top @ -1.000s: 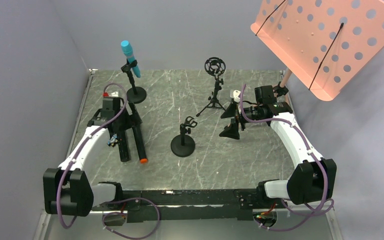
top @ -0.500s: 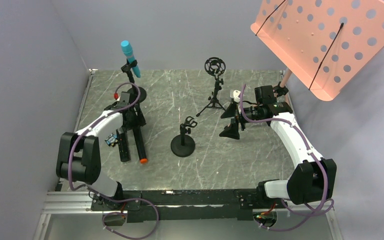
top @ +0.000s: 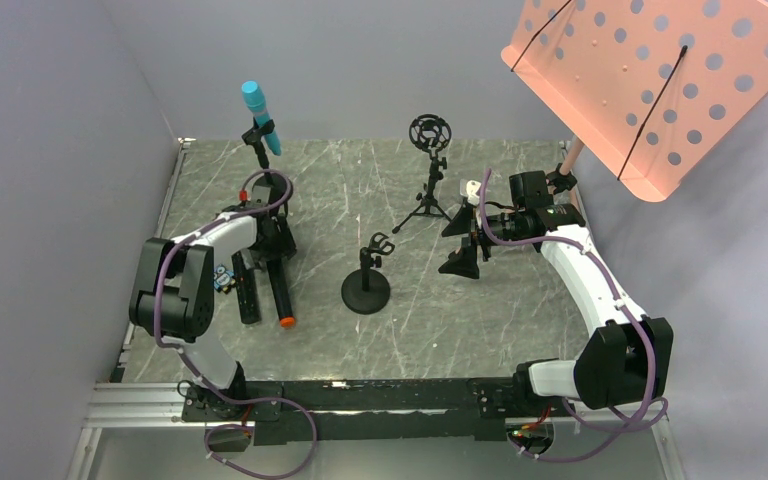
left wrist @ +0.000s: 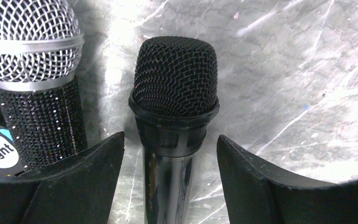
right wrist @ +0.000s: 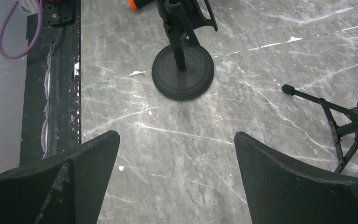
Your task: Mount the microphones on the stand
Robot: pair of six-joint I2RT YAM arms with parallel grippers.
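Observation:
Two microphones lie side by side on the table at the left. The black one with an orange end cap (top: pixel 280 295) shows its black mesh head (left wrist: pixel 175 77) in the left wrist view. My left gripper (left wrist: pixel 170 144) (top: pixel 269 250) straddles its glossy body just below the head, open, with a gap on each side. The silver-mesh microphone (left wrist: pixel 30 37) (top: pixel 248 298) lies just outside the left finger (left wrist: pixel 98 172). The turquoise microphone (top: pixel 257 115) sits clipped in the far left stand. My right gripper (right wrist: pixel 177 140) (top: pixel 465 240) hovers open over bare table, holding nothing.
A round-base stand with a clip (top: pixel 366 290) (right wrist: pixel 182 70) is at mid-table. A tripod stand with a ring mount (top: pixel 429 135) (right wrist: pixel 340 116) stands behind it. An orange perforated music desk (top: pixel 650 80) overhangs the far right. Grey walls close in on the left and back.
My left arm has folded in and its gripper has come down over the head end of the orange-capped microphone, its jaws narrowing. The right arm has not moved.

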